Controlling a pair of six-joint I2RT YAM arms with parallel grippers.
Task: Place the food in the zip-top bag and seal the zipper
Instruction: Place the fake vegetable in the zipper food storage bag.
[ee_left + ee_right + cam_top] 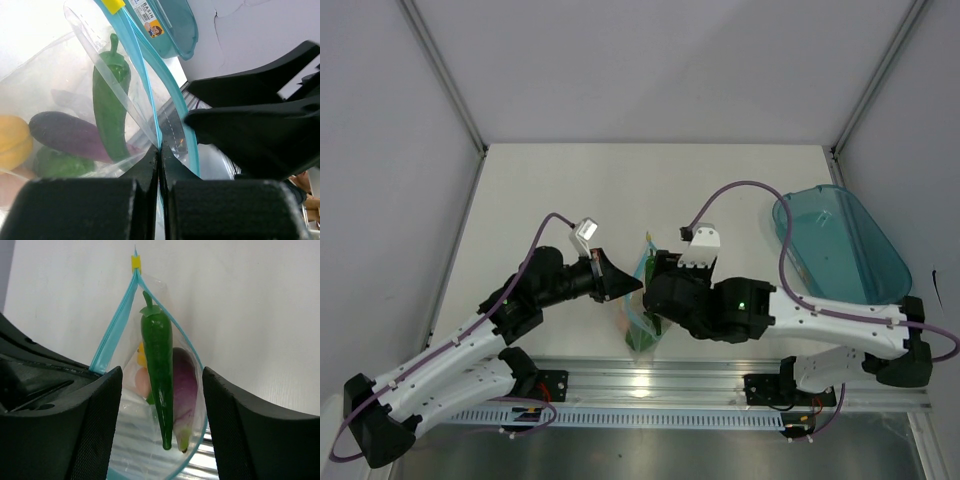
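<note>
The sealing step is judged to be in hand. The zip-top bag (pixel 642 318) is held up over the near middle of the tabletop (pixel 620 190), between the two arms. The food is already inside it: a green pepper (pixel 157 365), a purple eggplant (pixel 183 385), a yellow pepper (pixel 12 140) and a pale egg (pixel 142 382) are seen through the clear plastic. The left fingers (pixel 142 172) are pressed fully together on the bag's mouth edge, where the zipper (pixel 112 335) runs. The right fingers (pixel 100 425) are spread wide on either side of the bag and nothing is gripped by them; whether the plastic is brushed cannot be told. The mouth is seen gaping, its two teal strips meeting only at the far end, where a yellow slider (pixel 136 262) is seated. The teal tray (pixel 880 255) lies at the far right, well apart.

For the next move, the right fingers would need to be closed on the slider, or across both strips, and drawn along the mouth toward the left pinch, with the bag held taut.
</note>
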